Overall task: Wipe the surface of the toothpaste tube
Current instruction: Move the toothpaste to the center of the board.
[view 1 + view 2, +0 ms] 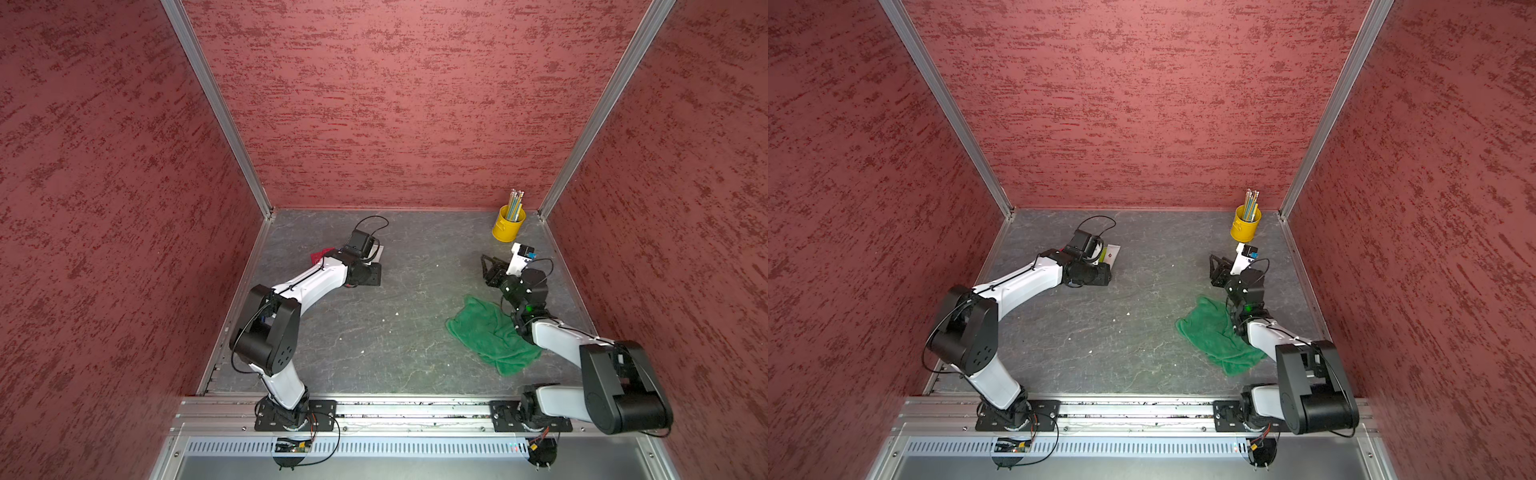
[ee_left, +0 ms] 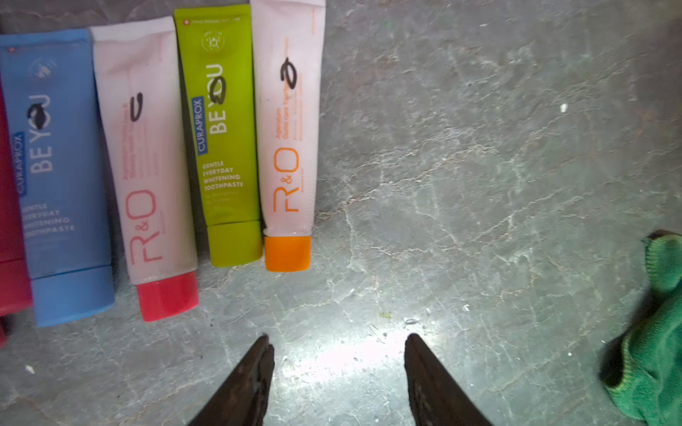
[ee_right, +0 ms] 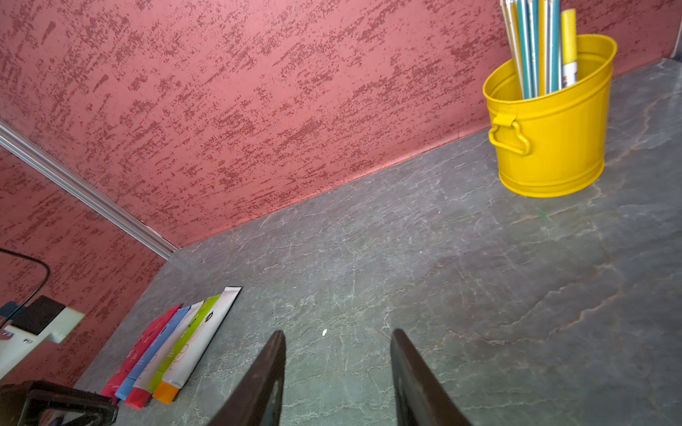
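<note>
Several toothpaste tubes lie side by side on the grey table, caps toward my left gripper. They include a blue tube [image 2: 55, 155], a white tube with a red cap [image 2: 147, 155], a green tube [image 2: 221, 140] and a white tube with an orange cap [image 2: 288, 129]. Each bears a black marker scribble. The row also shows in the right wrist view [image 3: 177, 350]. My left gripper [image 2: 337, 337] is open over bare table just short of the caps. My right gripper [image 3: 337, 333] is open above bare table, holding nothing. A crumpled green cloth [image 1: 486, 332] lies beside the right arm.
A yellow bucket [image 1: 508, 226] of pencils stands in the back right corner, also close ahead in the right wrist view [image 3: 550, 121]. Red textured walls enclose the table on three sides. A red tube [image 2: 9, 221] lies at the row's outer end.
</note>
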Controlling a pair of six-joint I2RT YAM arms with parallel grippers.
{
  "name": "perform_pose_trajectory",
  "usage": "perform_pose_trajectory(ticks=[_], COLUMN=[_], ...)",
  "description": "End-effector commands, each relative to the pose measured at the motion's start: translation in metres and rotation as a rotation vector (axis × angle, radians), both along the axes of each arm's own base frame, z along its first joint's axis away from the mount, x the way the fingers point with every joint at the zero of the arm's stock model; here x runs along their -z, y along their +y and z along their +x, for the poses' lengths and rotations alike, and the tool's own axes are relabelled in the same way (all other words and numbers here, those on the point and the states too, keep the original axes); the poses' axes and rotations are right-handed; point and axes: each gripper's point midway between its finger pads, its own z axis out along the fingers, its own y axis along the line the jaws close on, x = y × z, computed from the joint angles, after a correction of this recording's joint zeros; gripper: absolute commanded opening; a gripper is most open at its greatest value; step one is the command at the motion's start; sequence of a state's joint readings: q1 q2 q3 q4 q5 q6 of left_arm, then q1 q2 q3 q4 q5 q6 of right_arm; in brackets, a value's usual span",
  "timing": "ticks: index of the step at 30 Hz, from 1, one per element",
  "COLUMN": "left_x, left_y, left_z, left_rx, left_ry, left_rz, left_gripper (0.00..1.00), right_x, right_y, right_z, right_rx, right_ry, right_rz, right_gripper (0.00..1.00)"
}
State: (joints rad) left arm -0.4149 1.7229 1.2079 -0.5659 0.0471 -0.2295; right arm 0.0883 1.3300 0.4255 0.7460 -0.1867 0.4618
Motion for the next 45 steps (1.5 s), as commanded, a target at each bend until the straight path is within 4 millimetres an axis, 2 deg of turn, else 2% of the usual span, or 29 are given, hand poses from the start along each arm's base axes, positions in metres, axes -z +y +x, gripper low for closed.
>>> perform_pose_trajectory(ticks=[1,8,10,17,23,27,45], left_x=[0.001,0.016,0.018,0.027,0.034,0.040,0.055], left_y=[0.000,-0.002,-0.003,-0.003,0.002,0.003,-0.010], left_z=[0.007,0.021,0.022,0.025,0.025,0.026,0.036], left_rx=[0.038,0.052,0.054,0.051,0.040,0.038,0.050], left_ry=[0.012,0.050,0.058,0.084,0.105,0.122,0.155], left_rz=[0.006,0.020,0.019,0.041,0.074,0.093,0.111], left_gripper=[0.57,0.53,0.47,0.48,0.57,0.59,0.47], right_x=[-0.005,-0.006,-0.005,-0.005,-0.005,-0.005,-0.005], right_y=[0.001,0.005,0.006,0.007,0.008,0.008,0.009], right_z=[0.006,0.007,0.008,0.009,0.010,0.010,0.010], right_rx=[0.005,-0.010,-0.012,-0.017,-0.019,-0.020,-0.023], right_ry=[-0.007,-0.009,-0.007,-0.004,-0.003,-0.004,-0.006], right_rz=[-0.017,-0.022,-0.024,-0.027,-0.028,-0.029,-0.030], right_gripper=[0.44,0.39,0.39,0.35,0.34,0.33,0.30])
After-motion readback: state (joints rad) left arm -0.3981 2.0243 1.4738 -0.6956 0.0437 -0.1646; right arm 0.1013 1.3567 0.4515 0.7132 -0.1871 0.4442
